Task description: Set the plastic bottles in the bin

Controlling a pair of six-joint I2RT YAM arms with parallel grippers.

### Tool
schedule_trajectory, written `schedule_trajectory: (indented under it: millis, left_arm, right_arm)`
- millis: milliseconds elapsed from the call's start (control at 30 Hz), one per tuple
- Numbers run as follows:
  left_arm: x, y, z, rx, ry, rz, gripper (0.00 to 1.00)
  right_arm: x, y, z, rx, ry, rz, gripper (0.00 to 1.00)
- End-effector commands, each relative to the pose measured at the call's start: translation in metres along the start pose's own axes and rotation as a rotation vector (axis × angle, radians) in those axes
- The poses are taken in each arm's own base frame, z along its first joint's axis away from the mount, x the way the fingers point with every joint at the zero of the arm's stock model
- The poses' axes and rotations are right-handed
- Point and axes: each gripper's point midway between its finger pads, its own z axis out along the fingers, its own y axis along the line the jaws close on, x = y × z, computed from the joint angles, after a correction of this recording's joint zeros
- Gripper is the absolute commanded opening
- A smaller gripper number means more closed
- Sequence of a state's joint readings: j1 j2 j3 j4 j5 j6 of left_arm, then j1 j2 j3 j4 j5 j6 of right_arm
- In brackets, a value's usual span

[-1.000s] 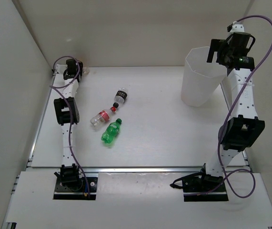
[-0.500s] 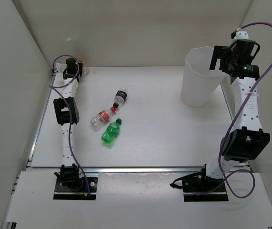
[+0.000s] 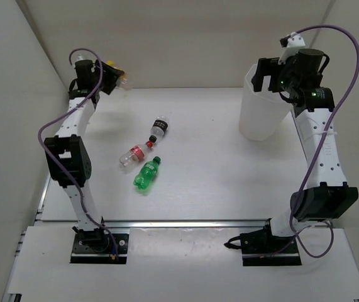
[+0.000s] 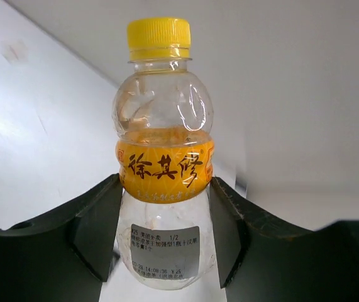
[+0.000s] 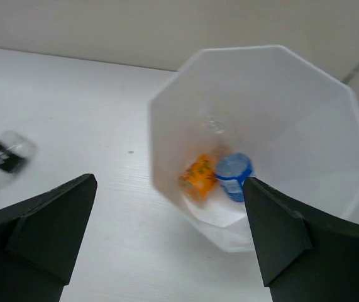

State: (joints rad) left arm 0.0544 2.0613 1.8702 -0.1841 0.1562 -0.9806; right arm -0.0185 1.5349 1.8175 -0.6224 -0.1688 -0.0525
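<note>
A: Right gripper (image 3: 265, 74), state?

B: Jaws spread wide, nothing in them. The right arm (image 3: 320, 141) is stretched tall and the right gripper (image 5: 170, 182) hangs over the bin (image 3: 261, 119), looking down into it.

A: Left gripper (image 3: 111, 70)?

B: Clamped on the yellow-capped bottle (image 4: 163, 157). The left arm (image 3: 72, 135) reaches up to the far-left corner, with the wrist high above the table (image 3: 217, 163).

A: Where's the bin?

B: Far right of the table, standing upright. The many-sided rim (image 5: 280, 51) shows in the right wrist view. Inside lie an orange-labelled bottle (image 5: 198, 177) and a blue-labelled bottle (image 5: 232, 176), touching each other.

A: Any writing?

B: The held bottle has an orange band with dark Chinese characters. Below it is a white sticker with small print; "1/2" reads, the rest is too fine. The fingers (image 4: 97, 220) press both sides of its lower body.

A: Which way does it point?

B: Cap out to one side of the fingers, long axis across the gripper. From above it points far-left.

A: The loose ones?

B: Three lie flat left of centre, all on diagonals.
- The green bottle (image 3: 146, 175) has its cap far-right.
- The red-label bottle (image 3: 134, 155) also has its cap far-right.
- The black-label bottle (image 3: 160, 126) has its cap near-left, almost meeting the red cap.
</note>
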Motion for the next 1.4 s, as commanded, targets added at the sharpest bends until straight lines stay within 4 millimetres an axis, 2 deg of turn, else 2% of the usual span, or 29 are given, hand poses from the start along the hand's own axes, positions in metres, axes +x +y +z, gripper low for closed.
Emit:
schedule_trajectory:
  millis: [0, 67, 100, 133, 167, 200, 233, 267, 300, 367, 433, 467, 500, 567, 600, 633, 667, 733, 767, 800, 833, 933, 1000, 1033, 1267, 1367]
  left_arm:
    - [0.083, -0.044, -0.064, 0.201, 0.282, 0.175, 0.22]
    - [0.129, -0.061, -0.103, 0.268, 0.402, 0.376, 0.24]
    - [0.143, -0.057, -0.122, 0.277, 0.47, 0.453, 0.24]
    - [0.174, -0.055, -0.142, 0.295, 0.577, 0.494, 0.24]
    - [0.197, -0.063, -0.162, 0.36, 0.632, 0.589, 0.24]
    - [0.215, -0.054, -0.181, 0.378, 0.702, 0.658, 0.25]
    - [0.248, -0.045, -0.202, 0.387, 0.81, 0.689, 0.25]
    - [0.271, -0.039, -0.22, 0.389, 0.86, 0.782, 0.24]
    - [0.281, -0.036, -0.229, 0.383, 0.875, 0.832, 0.22]
    - [0.323, -0.022, -0.259, 0.39, 0.982, 0.909, 0.18]
    - [0.338, -0.019, -0.278, 0.441, 1.026, 0.89, 0.15]
    - [0.348, -0.01, -0.285, 0.451, 1.068, 0.859, 0.14]
    - [0.345, -0.016, -0.29, 0.465, 1.051, 0.834, 0.13]
    - [0.346, -0.011, -0.296, 0.488, 1.036, 0.822, 0.14]
    - [0.343, -0.012, -0.299, 0.497, 1.008, 0.819, 0.13]
    - [0.336, -0.019, -0.304, 0.522, 0.982, 0.817, 0.14]
    - [0.337, -0.021, -0.307, 0.547, 0.972, 0.812, 0.14]
    - [0.329, -0.033, -0.318, 0.61, 0.935, 0.764, 0.14]
    - [0.326, -0.035, -0.317, 0.627, 0.923, 0.728, 0.14]
    - [0.324, -0.039, -0.321, 0.659, 0.913, 0.72, 0.15]
    - [0.323, -0.04, -0.323, 0.656, 0.9, 0.714, 0.16]
    - [0.327, -0.043, -0.33, 0.691, 0.898, 0.704, 0.16]
    - [0.329, -0.045, -0.332, 0.702, 0.906, 0.689, 0.16]
    - [0.331, -0.046, -0.335, 0.707, 0.907, 0.687, 0.16]
    - [0.338, -0.037, -0.33, 0.676, 0.92, 0.693, 0.13]
    - [0.339, -0.04, -0.327, 0.684, 0.925, 0.673, 0.13]
  right_arm:
    - [-0.003, 0.067, -0.011, -0.236, -0.01, 0.016, 0.99]
    - [0.007, 0.105, -0.014, -0.356, 0.031, 0.068, 0.98]
    - [0.017, 0.123, -0.017, -0.435, 0.053, 0.092, 0.98]
    - [0.011, 0.146, -0.028, -0.533, 0.031, 0.122, 0.98]
    - [0.023, 0.159, -0.024, -0.588, 0.032, 0.14, 0.98]
    - [0.031, 0.182, -0.031, -0.697, 0.019, 0.171, 0.99]
    - [0.027, 0.195, -0.048, -0.772, 0.011, 0.223, 0.98]
    - [0.033, 0.21, -0.057, -0.863, 0.001, 0.256, 0.98]
    - [0.047, 0.219, -0.06, -0.892, 0.027, 0.286, 0.99]
    - [0.046, 0.227, -0.067, -0.898, -0.006, 0.322, 0.99]
    - [0.058, 0.231, -0.065, -0.867, 0.014, 0.365, 1.0]
    - [0.059, 0.229, -0.068, -0.856, 0.018, 0.397, 0.99]
    - [0.074, 0.228, -0.062, -0.837, 0.061, 0.434, 1.0]
    - [0.073, 0.221, -0.068, -0.793, 0.021, 0.481, 1.0]
    - [0.084, 0.216, -0.065, -0.741, 0.026, 0.51, 0.99]
    - [0.095, 0.221, -0.067, -0.732, 0.053, 0.518, 0.99]
    - [0.094, 0.217, -0.069, -0.703, 0.038, 0.522, 0.99]
    - [0.107, 0.216, -0.067, -0.664, 0.05, 0.548, 0.99]
    - [0.121, 0.216, -0.066, -0.657, 0.085, 0.58, 1.0]
    - [0.114, 0.218, -0.068, -0.668, 0.065, 0.618, 0.99]
    - [0.129, 0.222, -0.068, -0.683, 0.1, 0.658, 0.99]
    - [0.14, 0.241, -0.068, -0.743, 0.127, 0.744, 0.99]
    - [0.146, 0.25, -0.068, -0.772, 0.123, 0.776, 1.0]
    - [0.142, 0.255, -0.07, -0.801, 0.114, 0.784, 0.99]
    - [0.144, 0.275, -0.071, -0.87, 0.135, 0.805, 0.98]
    - [0.152, 0.279, -0.07, -0.87, 0.17, 0.827, 0.91]
